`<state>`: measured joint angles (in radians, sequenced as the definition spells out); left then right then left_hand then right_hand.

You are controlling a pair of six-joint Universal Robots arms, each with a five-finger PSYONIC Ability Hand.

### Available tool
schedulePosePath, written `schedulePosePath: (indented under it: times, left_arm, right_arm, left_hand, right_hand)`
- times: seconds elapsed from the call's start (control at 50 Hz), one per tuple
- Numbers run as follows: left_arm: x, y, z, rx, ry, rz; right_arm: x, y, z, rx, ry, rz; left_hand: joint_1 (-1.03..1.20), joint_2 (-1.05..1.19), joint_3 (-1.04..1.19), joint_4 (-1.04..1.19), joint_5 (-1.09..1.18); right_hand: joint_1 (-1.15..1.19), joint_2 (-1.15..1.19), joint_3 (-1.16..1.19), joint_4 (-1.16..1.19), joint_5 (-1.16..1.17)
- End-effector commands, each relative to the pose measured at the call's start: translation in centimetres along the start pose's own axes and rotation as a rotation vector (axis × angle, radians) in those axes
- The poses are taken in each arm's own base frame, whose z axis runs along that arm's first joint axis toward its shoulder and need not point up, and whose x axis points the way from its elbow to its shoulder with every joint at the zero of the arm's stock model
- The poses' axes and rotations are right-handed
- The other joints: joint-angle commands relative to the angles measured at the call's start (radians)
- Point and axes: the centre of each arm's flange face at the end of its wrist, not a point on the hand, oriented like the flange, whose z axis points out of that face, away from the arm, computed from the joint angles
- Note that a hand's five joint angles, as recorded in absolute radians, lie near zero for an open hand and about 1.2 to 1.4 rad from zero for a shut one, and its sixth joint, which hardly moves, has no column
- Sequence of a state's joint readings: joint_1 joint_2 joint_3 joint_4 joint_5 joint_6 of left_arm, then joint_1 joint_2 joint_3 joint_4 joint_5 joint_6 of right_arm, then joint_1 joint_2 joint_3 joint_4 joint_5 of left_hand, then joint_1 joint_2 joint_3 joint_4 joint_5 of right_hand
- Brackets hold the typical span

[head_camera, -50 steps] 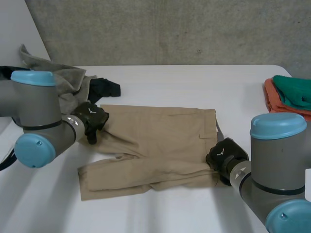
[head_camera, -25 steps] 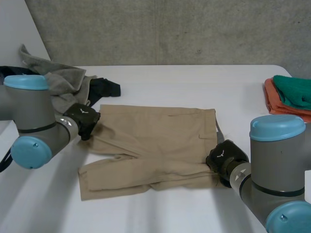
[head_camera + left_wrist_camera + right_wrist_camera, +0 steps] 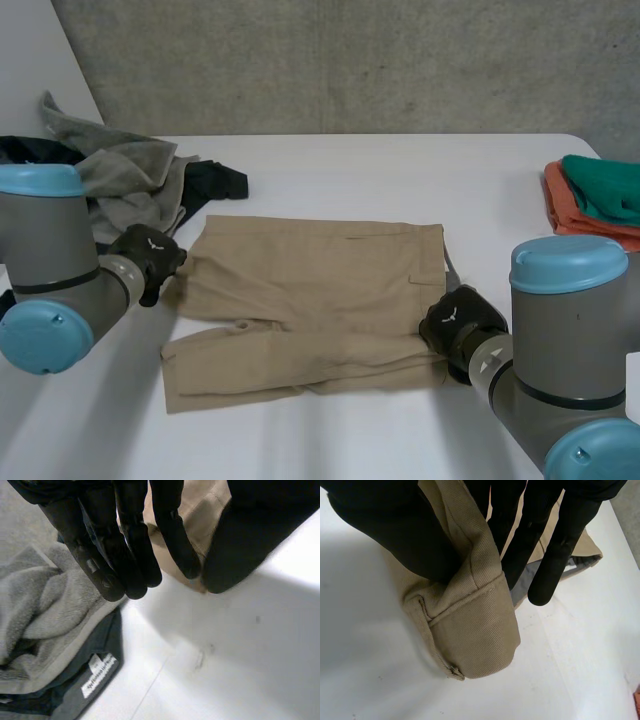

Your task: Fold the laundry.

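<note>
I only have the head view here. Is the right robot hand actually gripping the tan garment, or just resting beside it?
Observer: Gripping; its wrist view shows the right robot hand pinching a folded corner of the tan garment between thumb and fingers.
Operator: And the left?
Observer: The left robot hand pinches the garment's edge at its fingertips.
Operator: Anything beside it?
Observer: A dark cloth with a white label, under the grey towel.

My left arm [image 3: 45,240] and right arm [image 3: 575,340] are built of grey cylindrical joints closed by light-blue caps [image 3: 40,180]. My left hand [image 3: 150,260] and right hand [image 3: 460,325] are matte black, with smooth round-tipped fingers [image 3: 127,555]. Each back carries what appears to be a small white emblem [image 3: 452,313].
</note>
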<state>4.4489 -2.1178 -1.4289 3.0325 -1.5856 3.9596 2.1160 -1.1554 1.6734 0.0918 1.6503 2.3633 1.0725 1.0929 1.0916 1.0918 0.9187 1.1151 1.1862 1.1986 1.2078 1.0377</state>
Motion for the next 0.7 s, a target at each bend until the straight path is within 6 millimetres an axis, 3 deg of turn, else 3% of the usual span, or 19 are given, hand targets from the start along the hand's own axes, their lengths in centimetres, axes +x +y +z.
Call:
schedulePosePath:
  times: [0.02,0.04,0.14,0.28,0.34,0.42,0.48,0.5,0.56,0.64,0.7]
  left_arm:
    - [-0.8,-1.6,-2.2,0.1,-0.011,-0.115]
    - [-0.8,-1.8,-3.1,0.112,0.002,-0.168]
    - [0.4,-1.8,-6.3,0.092,0.095,-0.304]
    - [4.8,-0.4,-10.0,-0.021,0.321,-0.387]
    - [5.5,-0.1,-9.8,-0.013,0.341,-0.374]
    - [6.0,0.4,-7.9,0.013,0.319,-0.338]
    - [6.5,0.6,-7.1,0.025,0.322,-0.31]
    - [6.7,0.7,-7.2,0.016,0.337,-0.307]
    - [7.0,0.7,-8.1,0.008,0.37,-0.311]
    - [6.7,0.3,-11.3,-0.008,0.401,-0.315]
    - [6.3,0.7,-14.0,-0.031,0.397,-0.31]
  right_arm:
    - [0.3,-0.4,0.0,0.012,0.011,0.004]
    - [0.4,-0.4,0.0,0.013,0.012,0.006]
    - [0.3,-0.5,-0.1,0.016,0.011,0.014]
    - [0.5,-0.5,-0.1,0.015,0.016,0.033]
    - [0.5,-0.6,-0.1,0.017,0.016,0.038]
    - [0.5,-0.6,-0.2,0.017,0.017,0.044]
    - [0.6,-0.7,-0.5,0.014,0.018,0.05]
    - [0.7,-0.7,-0.6,0.013,0.021,0.056]
    - [0.8,-0.6,-1.1,0.006,0.015,0.061]
    - [1.1,-0.4,-2.5,-0.019,-0.006,0.053]
    - [0.8,0.6,-4.6,-0.087,-0.077,-0.006]
  left_hand:
    - [-0.283,-0.304,-0.302,-0.302,-0.304]
    - [-0.432,-0.452,-0.451,-0.451,-0.453]
    - [-0.483,-0.504,-0.502,-0.503,-0.504]
    - [-0.501,-0.521,-0.52,-0.52,-0.522]
    - [-0.519,-0.539,-0.538,-0.538,-0.539]
    - [-0.501,-0.521,-0.52,-0.52,-0.522]
    - [-0.106,-0.127,-0.125,-0.126,-0.127]
    - [0.294,0.273,0.274,0.274,0.273]
    - [0.324,0.303,0.305,0.304,0.303]
    - [0.324,0.303,0.305,0.304,0.303]
    - [0.324,0.303,0.305,0.304,0.303]
  right_hand:
    - [0.281,0.21,0.198,0.188,0.184]
    - [0.281,0.21,0.198,0.188,0.184]
    - [0.281,0.21,0.198,0.188,0.184]
    - [0.281,0.21,0.198,0.188,0.184]
    - [0.281,0.21,0.198,0.188,0.184]
    - [0.281,0.21,0.198,0.188,0.184]
    - [0.281,0.21,0.198,0.188,0.184]
    - [0.281,0.21,0.198,0.188,0.184]
    - [0.281,0.21,0.198,0.188,0.184]
    - [0.281,0.21,0.198,0.188,0.184]
    - [0.281,0.21,0.198,0.188,0.184]
